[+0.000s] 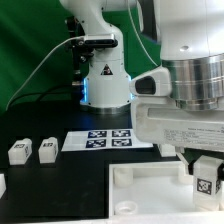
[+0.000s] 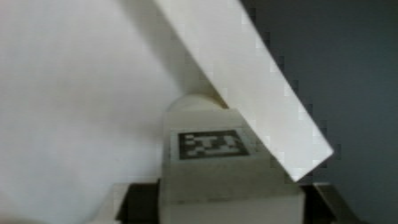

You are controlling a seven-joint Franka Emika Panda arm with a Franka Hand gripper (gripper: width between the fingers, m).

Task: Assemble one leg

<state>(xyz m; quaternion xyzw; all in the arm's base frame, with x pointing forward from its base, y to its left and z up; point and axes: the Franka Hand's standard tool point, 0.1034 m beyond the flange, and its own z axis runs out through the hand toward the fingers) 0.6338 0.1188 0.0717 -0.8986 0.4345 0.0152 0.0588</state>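
Observation:
My gripper (image 1: 204,163) is shut on a leg (image 1: 207,181), a small white post with a black-and-white tag. It holds the leg upright at the near right part of the large flat white square top (image 1: 150,195) in the exterior view. In the wrist view the leg (image 2: 210,143) sits between my two dark fingers (image 2: 139,203), and the gripper (image 2: 228,205) is at the picture's edge. The top's white face (image 2: 71,100) and its slanting edge (image 2: 240,70) fill the picture behind the leg. Whether the leg touches the top is hidden.
Two more legs (image 1: 18,151) (image 1: 47,150) lie on the black table at the exterior view's left. Another white part (image 1: 2,185) shows at the left edge. The marker board (image 1: 108,139) lies in front of the arm's base (image 1: 105,85).

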